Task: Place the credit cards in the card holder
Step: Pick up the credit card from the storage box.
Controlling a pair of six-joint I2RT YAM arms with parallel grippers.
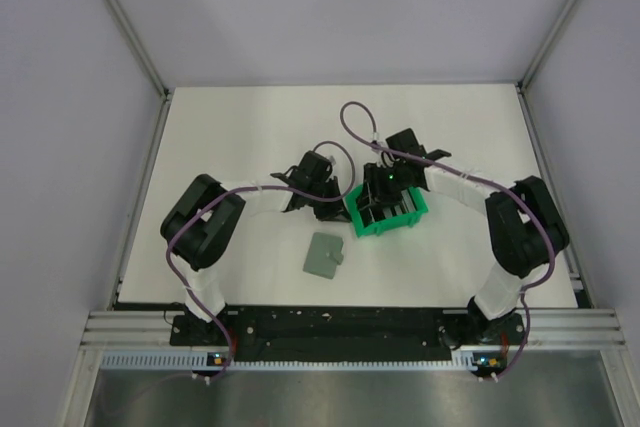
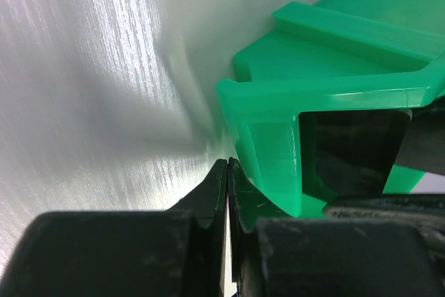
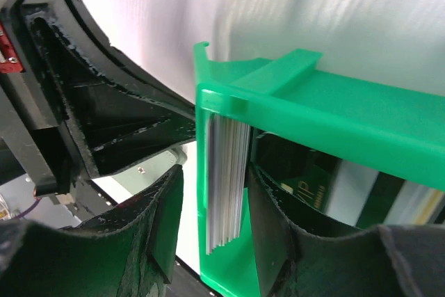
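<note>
Near the middle of the table [image 1: 230, 137]: bin [image 3: 348, 116]. Inside, up on edge against one wall: credit cards [image 3: 226, 186]. In front of the bin, a bit left, flat on the table: card holder [image 1: 323, 255]. Just left of the bin: left gripper [image 2: 228, 170]. Around that wall and the cards: right gripper [image 3: 215, 175].

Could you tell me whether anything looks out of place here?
Yes: the right gripper straddles the green bin's wall, one finger outside, the other inside behind the whitish card stack, so closing would likely pinch wall and cards together.
</note>
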